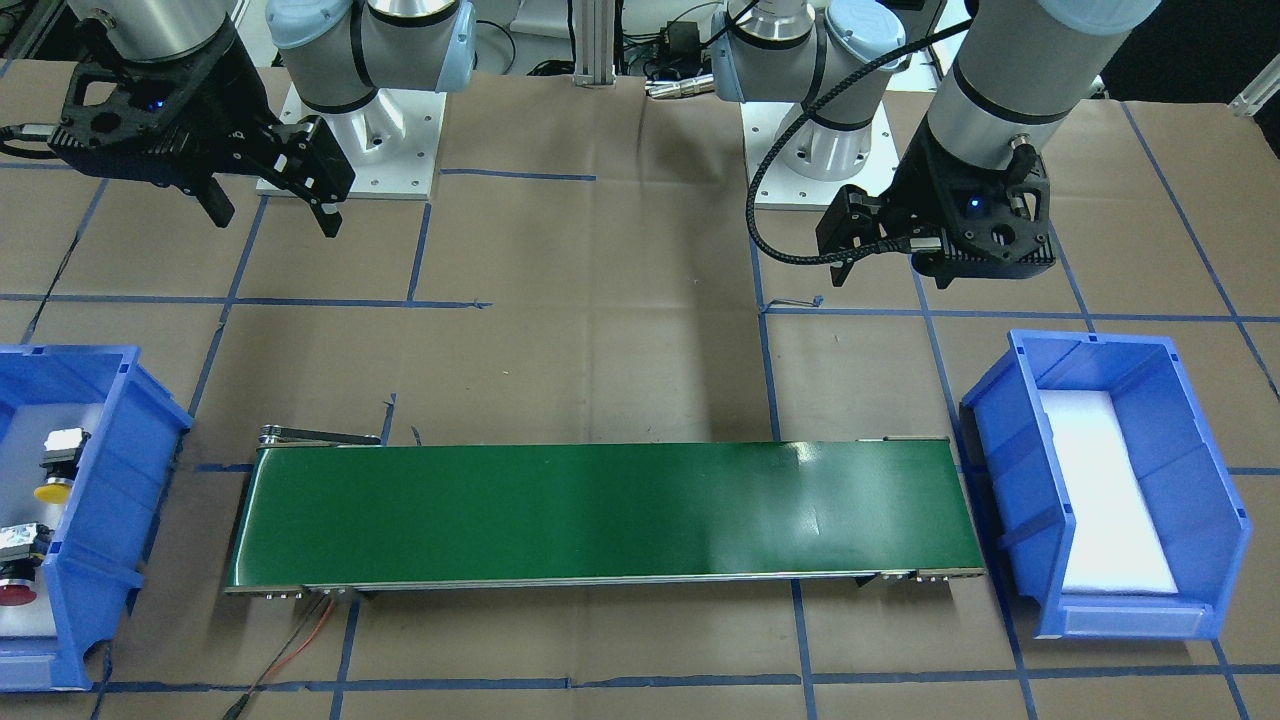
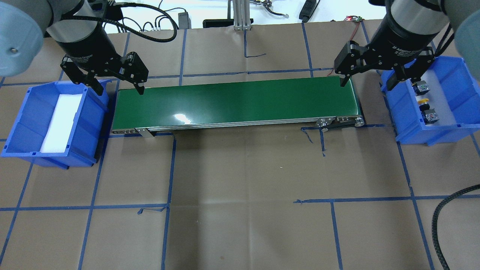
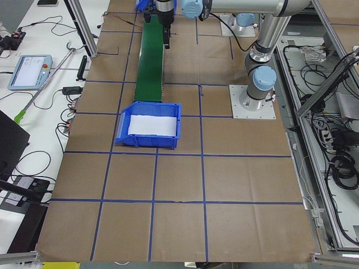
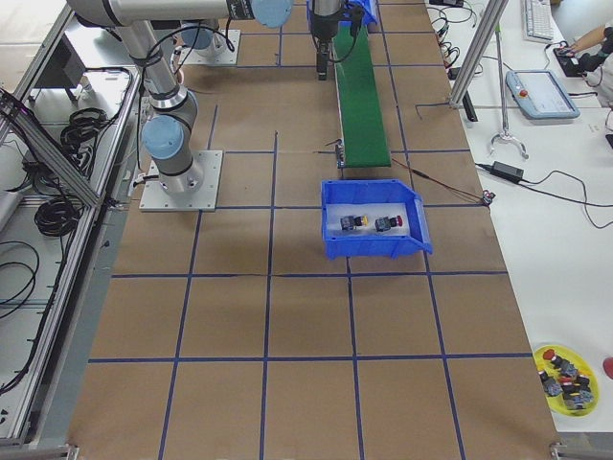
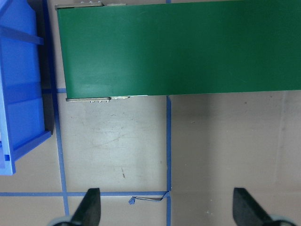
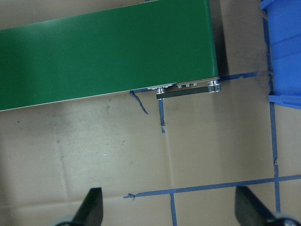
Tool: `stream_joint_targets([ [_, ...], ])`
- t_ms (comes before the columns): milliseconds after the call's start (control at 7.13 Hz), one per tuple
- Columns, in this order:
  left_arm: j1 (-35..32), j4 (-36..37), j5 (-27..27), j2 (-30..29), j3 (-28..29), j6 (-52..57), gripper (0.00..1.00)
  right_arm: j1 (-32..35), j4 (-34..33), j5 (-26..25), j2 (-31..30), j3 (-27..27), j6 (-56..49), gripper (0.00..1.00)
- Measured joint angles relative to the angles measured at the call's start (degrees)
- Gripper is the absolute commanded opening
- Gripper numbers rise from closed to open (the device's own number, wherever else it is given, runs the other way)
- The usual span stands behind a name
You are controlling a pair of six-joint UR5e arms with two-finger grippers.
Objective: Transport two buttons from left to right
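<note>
- Front-facing view: brown-papered table (image 1: 600, 340) gridded with blue tape, green conveyor belt (image 1: 600, 510) lying across it. Right gripper (image 1: 275, 218) aloft, jaws spread wide. Camera-ward of it, the right bin (image 1: 100, 500), holding the yellow button (image 1: 55, 470) and red button (image 1: 18, 570) on white foam, near each other but apart. Left gripper (image 1: 880, 268) aloft as well, jaws apart, with the foam-lined left bin (image 1: 1010, 470) camera-ward of it.
- Overhead view: left gripper (image 2: 120, 89) wide open, straddling the left bin's (image 2: 90, 120) edge and the belt's (image 2: 232, 105) end. Right gripper (image 2: 366, 83) wide open between the belt's other end and the right bin (image 2: 423, 133). Red button (image 2: 423, 87) just beside its outer finger, cap hidden. Yellow button (image 2: 427, 108) a little nearer the robot.
- Left side view: left bin (image 3: 150, 126) in the foreground; gripper state impossible to tell from here.
- Right side view: right bin (image 4: 374, 244) holding yellow (image 4: 352, 222) and red (image 4: 389, 223) buttons side by side.
- Left wrist view: fingertips (image 5: 89, 207) spread over taped paper, belt end ahead.
- Right wrist view: fingertips (image 6: 91, 207) spread likewise, belt end ahead, bin corner off to one side.
</note>
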Motion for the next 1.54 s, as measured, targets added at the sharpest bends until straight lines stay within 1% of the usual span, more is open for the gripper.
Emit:
stream_joint_targets([
  [561,0.0,0.01,0.0,-0.04,0.0,0.06,1.0,2.32,-1.31,-0.47,0.12,0.71,-0.07,1.0],
  [1542,-0.01,0.01,0.0,0.0,0.0,0.08,1.0,2.45,-2.15,-0.48,0.41,0.65,-0.31,1.0],
])
